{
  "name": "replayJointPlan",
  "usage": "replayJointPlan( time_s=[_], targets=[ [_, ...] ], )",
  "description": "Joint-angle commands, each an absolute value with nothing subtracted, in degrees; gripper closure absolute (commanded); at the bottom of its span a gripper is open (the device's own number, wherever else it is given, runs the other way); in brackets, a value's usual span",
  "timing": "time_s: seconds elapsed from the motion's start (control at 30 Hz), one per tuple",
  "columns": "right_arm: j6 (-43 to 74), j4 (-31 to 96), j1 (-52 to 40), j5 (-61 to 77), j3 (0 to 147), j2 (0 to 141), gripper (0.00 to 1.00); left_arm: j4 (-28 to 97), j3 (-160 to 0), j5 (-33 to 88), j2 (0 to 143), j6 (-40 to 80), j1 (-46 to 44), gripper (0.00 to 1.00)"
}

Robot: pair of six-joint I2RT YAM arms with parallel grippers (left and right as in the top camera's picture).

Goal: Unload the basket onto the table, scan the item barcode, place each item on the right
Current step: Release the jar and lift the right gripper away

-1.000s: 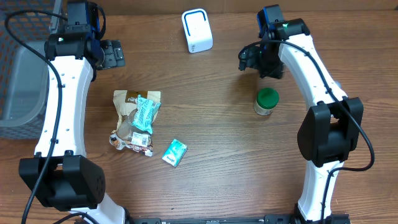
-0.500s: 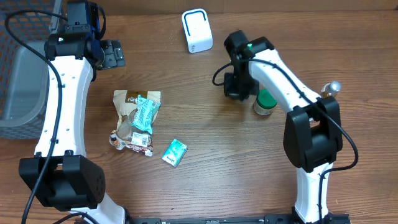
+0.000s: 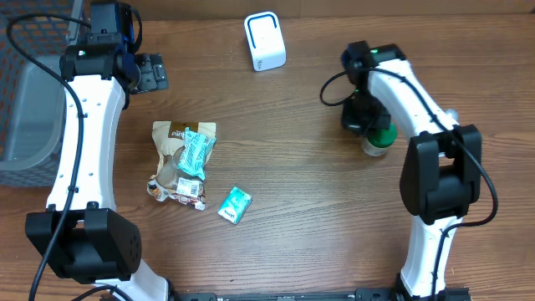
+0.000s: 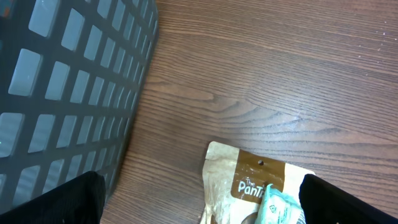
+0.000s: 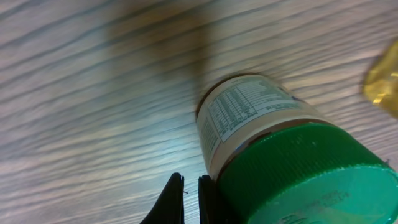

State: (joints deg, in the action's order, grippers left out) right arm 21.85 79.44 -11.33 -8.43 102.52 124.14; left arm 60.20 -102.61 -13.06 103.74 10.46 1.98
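Observation:
A jar with a green lid [image 3: 378, 140] stands on the table at the right; the right wrist view shows its white label [image 5: 249, 115] and the lid [image 5: 305, 180] close up. My right gripper [image 3: 359, 113] [image 5: 191, 190] is shut with nothing between its fingers, pressed against the jar's left side. The white scanner [image 3: 265, 40] stands at the back centre. My left gripper [image 3: 150, 72] [image 4: 199, 202] hangs open at the back left, above the top edge of a brown pouch [image 4: 255, 180].
A grey basket [image 3: 25, 100] [image 4: 68, 81] stands at the left edge. The brown pouch [image 3: 177, 142] carries a teal packet [image 3: 197, 150]. A snack wrapper [image 3: 175, 191] and a small teal pack [image 3: 235, 205] lie nearer the front.
My right gripper shut, swung left past the jar, then came back against it. The jar has slid a little to the right. The left arm has not moved.

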Motion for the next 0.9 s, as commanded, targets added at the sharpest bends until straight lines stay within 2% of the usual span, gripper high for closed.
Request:
replayJointPlan(
  time_s=[0.0,0.1,0.3,0.63,0.7,0.87],
  targets=[
    [22.70,79.55,-9.61,-9.78,102.26,123.52,0.93,60.14,-103.66,-13.45,102.87,9.65,1.85,0.00],
    [22.68,79.64,-9.41,-8.21,102.26,123.52,0.93,60.14,-103.66,-13.45,102.87,9.67,1.85,0.00],
    [22.50,79.24,-10.92,6.22,102.26,123.52,0.93,60.14,-103.66,-13.45,102.87,9.65,1.85,0.01],
    [22.92,76.79,-20.62,16.82,102.26,123.52,0.93,60.14,-103.66,-13.45,102.87,9.65,1.85,0.00],
    [26.35,75.99,-23.11,18.15,102.26,123.52,0.84,60.14,-103.66,-13.45,102.87,9.65,1.85,0.00],
    [34.30,72.16,-27.90,18.11,102.26,123.52,0.84,60.14,-103.66,-13.45,102.87,9.65,1.85,0.00]
  ],
)
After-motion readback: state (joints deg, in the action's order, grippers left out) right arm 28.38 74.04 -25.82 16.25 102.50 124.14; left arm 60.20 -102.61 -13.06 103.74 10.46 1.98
